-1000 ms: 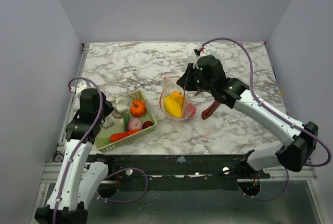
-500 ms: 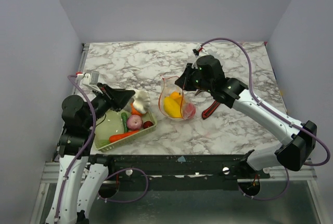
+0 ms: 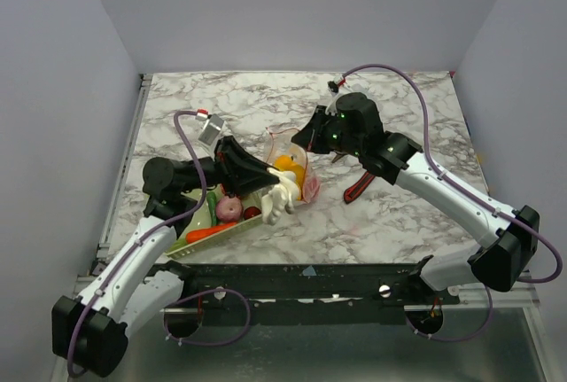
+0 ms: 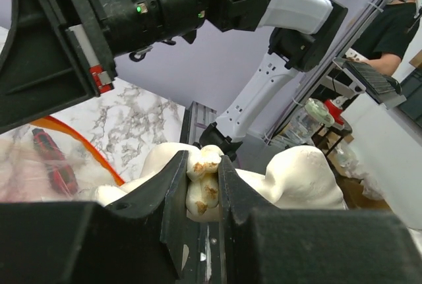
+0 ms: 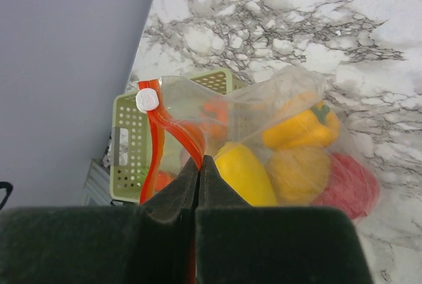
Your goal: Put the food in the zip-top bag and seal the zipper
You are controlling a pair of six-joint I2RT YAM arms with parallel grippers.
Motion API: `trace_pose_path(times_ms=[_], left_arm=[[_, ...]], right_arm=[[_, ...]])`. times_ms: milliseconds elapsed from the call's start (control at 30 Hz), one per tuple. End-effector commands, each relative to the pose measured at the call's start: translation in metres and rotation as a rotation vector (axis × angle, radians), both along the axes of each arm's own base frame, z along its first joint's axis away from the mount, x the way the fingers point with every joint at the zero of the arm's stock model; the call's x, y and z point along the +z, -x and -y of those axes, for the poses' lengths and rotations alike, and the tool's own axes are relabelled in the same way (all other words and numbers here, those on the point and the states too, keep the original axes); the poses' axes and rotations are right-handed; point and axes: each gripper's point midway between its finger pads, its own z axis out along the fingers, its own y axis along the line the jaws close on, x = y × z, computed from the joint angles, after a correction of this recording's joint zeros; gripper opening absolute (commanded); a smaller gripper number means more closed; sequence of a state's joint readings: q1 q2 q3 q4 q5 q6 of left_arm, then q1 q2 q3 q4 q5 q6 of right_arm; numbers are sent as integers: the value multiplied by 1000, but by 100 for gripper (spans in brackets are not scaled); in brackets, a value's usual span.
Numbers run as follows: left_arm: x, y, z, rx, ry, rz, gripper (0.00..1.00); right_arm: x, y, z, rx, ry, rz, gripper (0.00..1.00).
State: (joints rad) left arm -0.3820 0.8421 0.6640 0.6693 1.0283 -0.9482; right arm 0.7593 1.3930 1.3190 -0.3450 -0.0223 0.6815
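The white food piece [image 3: 282, 200] hangs clamped by a narrow nub in the left tool [image 4: 202, 169], just at the near side of the zip-top bag [image 3: 297, 167]. The bag stands on the desk [image 3: 399, 222] with its zipper [image 5: 155, 140] pinched in the closed right tool [image 5: 199, 165]. I would let go only once the piece is over the open mouth. The right wrist view best shows the yellow, orange and red pieces inside; the top view shows the piece's place beside the mouth.
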Motion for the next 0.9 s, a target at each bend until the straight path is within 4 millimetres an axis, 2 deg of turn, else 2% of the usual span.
trace_pose_path(times_ms=[0, 167, 333, 467, 567, 633, 867], left_arm=[[-3, -7, 7, -42, 24, 92, 0], [-22, -37, 18, -28, 11, 9, 0], [-32, -60, 24, -14, 11, -64, 0], [-46, -88, 16, 130, -2, -114, 0], [-65, -118, 8, 328, -80, -144, 0], [-75, -132, -1, 464, -139, -118, 0], [-103, -149, -20, 637, -275, -108, 0]], right_arm=[[23, 7, -12, 48, -95, 20, 0], [22, 8, -15, 66, -101, 12, 0], [21, 9, -17, 74, -101, 8, 0], [21, 10, -17, 81, -100, 5, 0], [22, 12, -20, 99, -112, -5, 0], [24, 14, -23, 109, -127, -13, 0], [36, 21, -33, 150, -196, -41, 0]])
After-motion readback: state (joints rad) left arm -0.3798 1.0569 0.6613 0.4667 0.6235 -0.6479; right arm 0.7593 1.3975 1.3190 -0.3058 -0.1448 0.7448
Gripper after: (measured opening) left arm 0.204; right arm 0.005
